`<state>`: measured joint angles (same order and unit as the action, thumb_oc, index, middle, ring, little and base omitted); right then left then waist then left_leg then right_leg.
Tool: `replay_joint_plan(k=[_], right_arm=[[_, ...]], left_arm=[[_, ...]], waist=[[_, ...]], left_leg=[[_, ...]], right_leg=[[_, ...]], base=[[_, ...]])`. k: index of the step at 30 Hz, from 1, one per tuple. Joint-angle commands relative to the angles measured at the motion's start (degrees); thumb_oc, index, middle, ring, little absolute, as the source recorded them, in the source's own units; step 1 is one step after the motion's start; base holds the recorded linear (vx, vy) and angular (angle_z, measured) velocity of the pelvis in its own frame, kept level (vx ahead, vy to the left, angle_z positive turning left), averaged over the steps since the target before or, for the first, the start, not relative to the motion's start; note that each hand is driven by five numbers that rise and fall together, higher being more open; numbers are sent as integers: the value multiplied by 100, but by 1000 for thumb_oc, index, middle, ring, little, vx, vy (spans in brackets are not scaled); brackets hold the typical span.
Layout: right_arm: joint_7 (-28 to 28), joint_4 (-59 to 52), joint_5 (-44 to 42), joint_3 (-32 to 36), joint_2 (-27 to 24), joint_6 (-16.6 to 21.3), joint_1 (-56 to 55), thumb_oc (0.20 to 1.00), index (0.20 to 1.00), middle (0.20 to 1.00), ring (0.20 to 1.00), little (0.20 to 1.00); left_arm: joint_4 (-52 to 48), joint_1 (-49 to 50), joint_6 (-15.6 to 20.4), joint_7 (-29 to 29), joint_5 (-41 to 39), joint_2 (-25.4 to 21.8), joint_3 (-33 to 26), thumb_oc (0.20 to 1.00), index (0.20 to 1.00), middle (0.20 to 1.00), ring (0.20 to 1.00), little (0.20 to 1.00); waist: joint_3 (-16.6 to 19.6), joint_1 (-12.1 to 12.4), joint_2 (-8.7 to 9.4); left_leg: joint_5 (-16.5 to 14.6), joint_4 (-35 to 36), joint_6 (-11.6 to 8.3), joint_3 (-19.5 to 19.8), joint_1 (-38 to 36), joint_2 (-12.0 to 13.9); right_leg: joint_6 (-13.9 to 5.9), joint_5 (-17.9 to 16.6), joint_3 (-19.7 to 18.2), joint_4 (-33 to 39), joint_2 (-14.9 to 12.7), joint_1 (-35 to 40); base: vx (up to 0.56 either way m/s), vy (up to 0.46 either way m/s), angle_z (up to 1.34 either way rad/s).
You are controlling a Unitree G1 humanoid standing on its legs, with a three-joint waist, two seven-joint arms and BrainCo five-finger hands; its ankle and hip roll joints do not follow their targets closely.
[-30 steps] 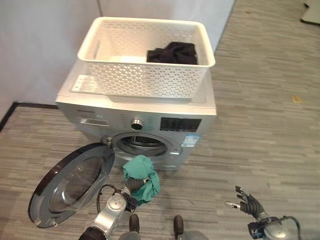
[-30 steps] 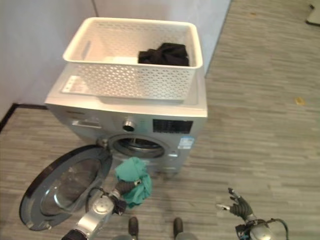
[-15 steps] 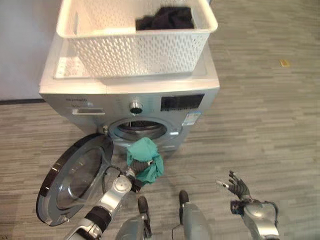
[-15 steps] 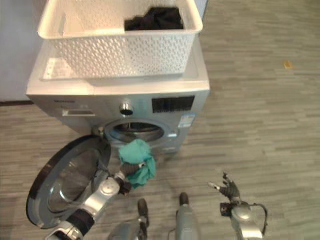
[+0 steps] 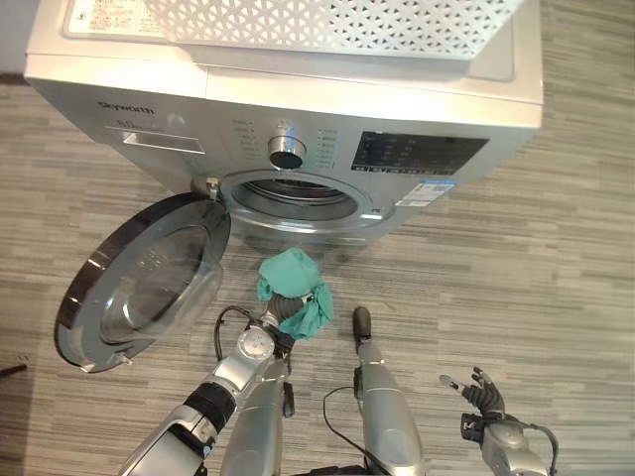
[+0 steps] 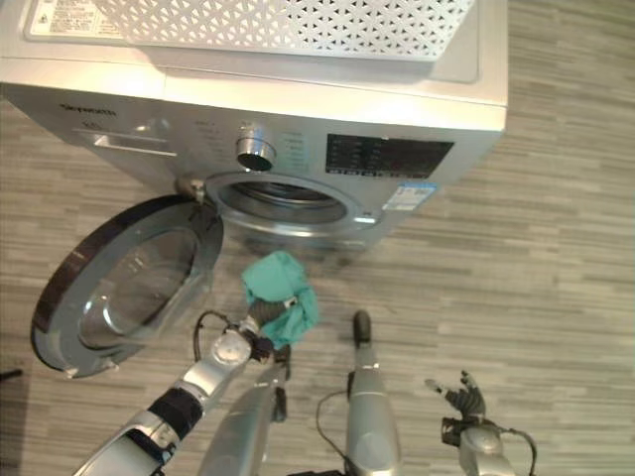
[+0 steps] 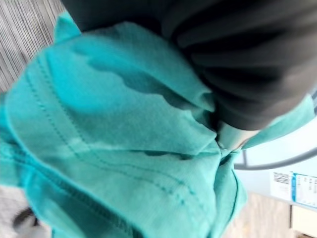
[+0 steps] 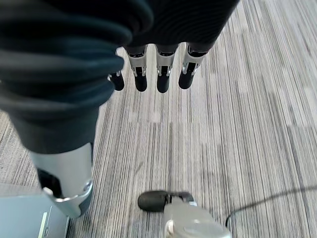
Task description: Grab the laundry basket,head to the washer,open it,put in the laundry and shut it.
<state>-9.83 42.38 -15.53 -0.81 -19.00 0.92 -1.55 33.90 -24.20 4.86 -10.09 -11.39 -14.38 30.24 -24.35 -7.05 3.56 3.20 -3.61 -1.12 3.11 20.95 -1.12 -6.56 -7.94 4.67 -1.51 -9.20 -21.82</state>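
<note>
The left hand (image 5: 283,315) holds a bunched teal cloth (image 5: 295,291), its fingers curled into the fabric; in the left wrist view the cloth (image 7: 114,144) wraps round the dark cover and hides most of the fingers. The bundle stands up from the hand, its long axis running from the wrist toward the washer (image 5: 298,119), the upper lobe pointing at the drum mouth (image 5: 295,197) and a smaller fold hanging on the side toward the right hand. The cloth is just short of the mouth, not inside it, and lower than the rim.

The door (image 5: 144,281) hangs wide open beside the left arm, hinged at the mouth's edge, glass facing up. The white basket (image 6: 288,25) sits on top of the washer, well beyond the left hand.

The right hand (image 5: 479,390) hovers over the wood-grain floor (image 5: 556,248), well apart from the washer, fingers (image 8: 163,69) spread and straight, holding nothing.
</note>
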Motion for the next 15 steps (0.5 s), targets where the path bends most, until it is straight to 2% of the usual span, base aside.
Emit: replay_joint_plan(k=[1,7,11,12,13,15], right_arm=[[-46,-172,-262,-83,-113,282,-209,1000,1000,1000,1000,1000],[-303,-426,-169,-388,-134,421,90,1000,1000,1000,1000,1000],[-457,-436,-289,-482,-146,496,363,1000,1000,1000,1000,1000],[-473,-463,-340,-502,-151,507,392,1000,1000,1000,1000,1000],[-473,-465,-342,-494,-147,508,402,1000,1000,1000,1000,1000],[-505,-646,-452,-542,-179,605,446,1000,1000,1000,1000,1000]], left_arm=[[-178,-273,405,-206,-231,-1,-89,200,200,200,200,200],[-30,-936,497,-627,-385,82,-111,200,200,200,200,200],[43,-1535,567,-858,-524,31,-92,200,200,200,200,200],[55,-1681,569,-903,-534,19,-68,200,200,200,200,200],[56,-1696,570,-904,-532,16,-64,200,200,200,200,200],[207,-2142,584,-1020,-559,-49,-31,200,200,200,200,200]], waist=[[412,146,109],[156,137,194],[31,37,244],[38,22,219],[28,5,237],[87,-99,231]], left_leg=[[-389,-13,19,226,97,-113],[-353,-59,-73,247,451,46],[-471,-635,-126,229,1078,33],[-663,-786,-159,237,1177,65],[-511,-802,-142,223,1284,21],[-784,-1241,-190,228,1762,81]], right_leg=[[-308,154,-5,-309,-353,-358],[-194,384,256,-580,-271,-711],[-148,560,264,-1031,-259,-1222],[-158,772,234,-1231,-206,-1335],[-129,623,253,-1198,-249,-1413],[-91,964,192,-1687,-152,-1890]], base=[[-21,-124,38],[-39,-91,7],[-47,-77,15],[-43,-49,15],[45,-64,22],[-9,-95,14]])
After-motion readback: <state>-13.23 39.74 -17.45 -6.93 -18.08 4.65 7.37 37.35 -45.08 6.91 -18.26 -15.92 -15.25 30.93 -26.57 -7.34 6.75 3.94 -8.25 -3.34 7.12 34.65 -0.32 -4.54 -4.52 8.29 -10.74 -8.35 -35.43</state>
